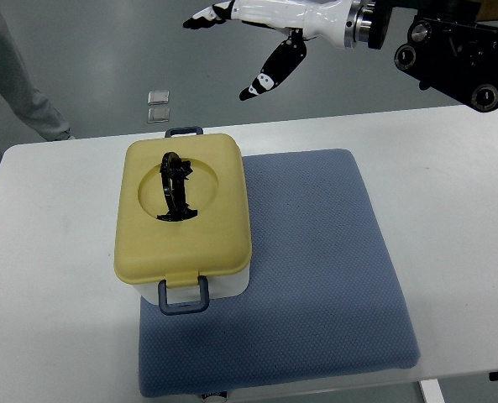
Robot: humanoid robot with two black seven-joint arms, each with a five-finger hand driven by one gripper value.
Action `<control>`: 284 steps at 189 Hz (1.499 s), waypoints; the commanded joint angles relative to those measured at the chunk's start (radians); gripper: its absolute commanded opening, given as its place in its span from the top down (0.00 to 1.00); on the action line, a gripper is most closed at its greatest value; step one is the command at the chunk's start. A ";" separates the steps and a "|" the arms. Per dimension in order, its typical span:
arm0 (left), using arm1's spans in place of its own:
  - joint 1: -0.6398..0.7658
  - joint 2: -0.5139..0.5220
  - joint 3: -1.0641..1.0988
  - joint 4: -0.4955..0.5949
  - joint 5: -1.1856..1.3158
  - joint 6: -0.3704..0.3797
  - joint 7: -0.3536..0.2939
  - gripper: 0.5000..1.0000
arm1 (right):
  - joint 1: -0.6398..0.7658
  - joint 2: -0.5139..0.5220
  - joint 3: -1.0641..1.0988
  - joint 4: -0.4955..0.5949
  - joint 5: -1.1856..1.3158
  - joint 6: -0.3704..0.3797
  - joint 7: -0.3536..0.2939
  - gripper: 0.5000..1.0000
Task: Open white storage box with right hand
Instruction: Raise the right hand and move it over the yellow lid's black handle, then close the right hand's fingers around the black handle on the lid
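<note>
White table (55,277), blue mat (316,277) on it, storage box (184,214) at mat's left edge

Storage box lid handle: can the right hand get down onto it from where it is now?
Probably yes. The right hand hangs open beyond the table's far edge, and nothing stands between it and the black handle on the yellow lid.

Bright, even overhead light, sharp focus, soft shadow beside the box (184,222).
</note>
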 commanded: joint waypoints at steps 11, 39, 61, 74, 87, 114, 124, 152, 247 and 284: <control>0.000 0.000 0.000 0.000 0.000 0.000 0.000 0.00 | 0.048 0.012 -0.002 0.086 -0.086 0.016 0.036 0.14; 0.000 0.000 0.000 0.000 0.000 0.000 0.000 0.00 | 0.068 0.055 -0.016 0.101 -0.186 0.014 0.036 0.14; 0.000 0.000 0.000 0.000 0.000 0.000 0.000 0.00 | 0.065 0.118 -0.061 0.101 -0.267 0.002 0.034 0.14; 0.000 0.000 -0.002 0.000 0.000 0.000 0.000 0.00 | 0.063 0.139 -0.085 0.101 -0.316 -0.017 0.034 0.17; 0.000 0.000 0.000 0.000 0.000 0.000 0.000 0.00 | 0.063 0.148 -0.107 0.099 -0.355 -0.040 0.033 0.17; 0.000 0.000 -0.002 0.000 0.000 0.000 0.000 0.00 | 0.066 0.162 -0.136 0.099 -0.381 -0.052 0.028 0.19; 0.000 0.000 0.000 0.000 0.000 0.000 0.000 0.00 | 0.071 0.170 -0.136 0.099 -0.398 -0.052 0.028 0.20; 0.000 0.000 0.000 0.000 0.000 0.000 0.000 0.00 | 0.103 0.168 -0.171 0.101 -0.457 -0.050 0.029 0.22; 0.000 0.000 0.000 0.000 0.000 0.000 0.000 0.00 | 0.221 0.248 -0.294 0.098 -0.459 -0.049 0.037 0.41; 0.000 0.000 0.000 0.000 0.000 0.000 0.000 0.00 | 0.218 0.250 -0.294 0.086 -0.462 -0.053 0.029 0.44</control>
